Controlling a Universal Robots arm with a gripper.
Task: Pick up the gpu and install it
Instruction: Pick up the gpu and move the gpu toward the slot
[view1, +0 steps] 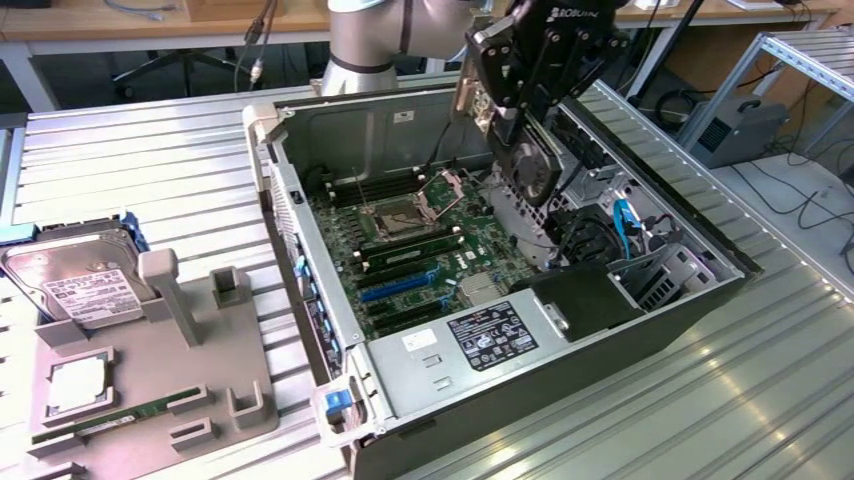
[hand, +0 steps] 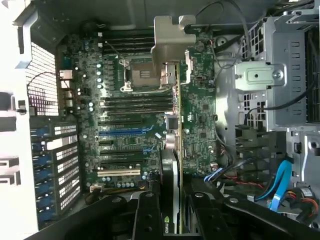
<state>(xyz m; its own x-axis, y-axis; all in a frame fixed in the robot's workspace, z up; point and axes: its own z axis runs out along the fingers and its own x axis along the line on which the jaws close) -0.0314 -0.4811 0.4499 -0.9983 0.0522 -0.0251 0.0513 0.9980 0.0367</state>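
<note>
- PC case (view1: 601, 400) lies open on tabletop (view1: 160, 140), motherboard (view1: 414, 250) facing up.
- gpu (view1: 531, 180) hangs upright over the motherboard, not yet in a slot.
- We judge it stiff, light, fragile: grip card edges, not fan/contacts.
- fingers (hand: 148, 212) clamped narrow on gpu.

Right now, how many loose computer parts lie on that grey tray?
3: a hard drive at the tray's far end, a square processor chip mid-tray, a green memory stick nearest the camera. The picture's edge crops the tray, so more may be hidden.
</note>
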